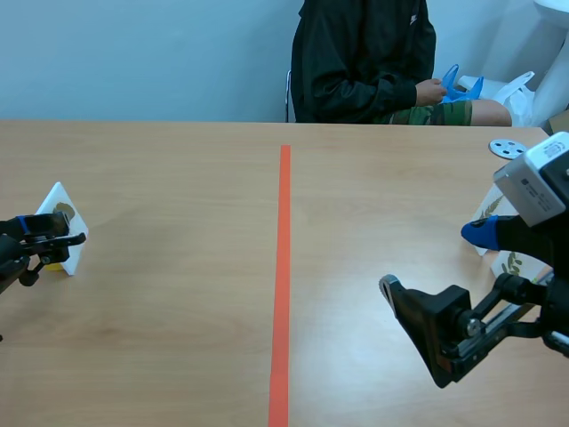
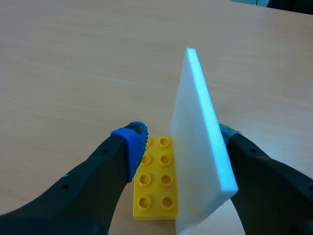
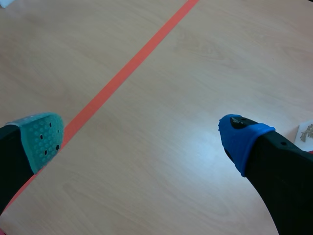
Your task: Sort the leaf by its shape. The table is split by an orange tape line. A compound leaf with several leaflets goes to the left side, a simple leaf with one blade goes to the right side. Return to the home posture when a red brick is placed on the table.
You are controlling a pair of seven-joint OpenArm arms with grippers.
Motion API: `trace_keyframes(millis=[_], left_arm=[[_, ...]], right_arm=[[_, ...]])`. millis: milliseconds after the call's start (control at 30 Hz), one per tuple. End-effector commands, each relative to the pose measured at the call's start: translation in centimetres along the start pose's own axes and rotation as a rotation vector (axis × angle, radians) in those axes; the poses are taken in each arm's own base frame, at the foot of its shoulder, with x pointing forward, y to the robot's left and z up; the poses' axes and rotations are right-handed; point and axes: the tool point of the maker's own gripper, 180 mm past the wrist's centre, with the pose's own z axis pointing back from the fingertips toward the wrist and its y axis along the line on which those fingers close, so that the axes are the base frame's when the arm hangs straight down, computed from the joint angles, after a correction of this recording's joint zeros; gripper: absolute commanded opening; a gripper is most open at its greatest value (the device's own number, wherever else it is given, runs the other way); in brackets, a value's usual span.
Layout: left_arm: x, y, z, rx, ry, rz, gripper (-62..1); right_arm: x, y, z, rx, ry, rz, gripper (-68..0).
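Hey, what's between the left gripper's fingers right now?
In the left wrist view, a white card stands on a yellow brick between the left gripper fingers; the blue pad is clear of the card.

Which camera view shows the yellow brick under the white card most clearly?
The left wrist view: the yellow brick lies close, its studs plainly seen, with the white card standing upright along one side of it. The scene view shows only a small yellow strip below the card. The right wrist view does not show it.
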Motion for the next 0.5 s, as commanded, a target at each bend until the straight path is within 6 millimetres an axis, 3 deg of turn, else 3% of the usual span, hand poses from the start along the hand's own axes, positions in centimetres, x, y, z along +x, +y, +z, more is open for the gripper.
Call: trace_keyframes(millis=[0,67,200,367,467], left_arm=[[2.5,-0.2,-0.3,-0.039,-0.054,-0.015,-33.6],[3.0,-0.8,-0.1,-0.078,-0.064,-0.021,-33.1],[4.3,-1.9,0.7,-0.126,-0.100,-0.048,-23.8],[6.7,-3.4,1.7,-0.190,-0.161,-0.089,-21.7],[8.1,-4.8,2.9,-0.262,-0.194,-0.109,-15.4]], right_arm=[[1.1,-0.4,0.1,-0.008,-0.035,0.010,0.4],[1.1,-0.4,0.1,-0.008,-0.035,0.010,0.4],[1.1,-0.4,0.1,-0.008,-0.035,0.010,0.4],[1.1,-0.4,0.1,-0.008,-0.035,0.010,0.4],[1.1,-0.4,0.1,-0.008,-0.035,0.010,0.4]])
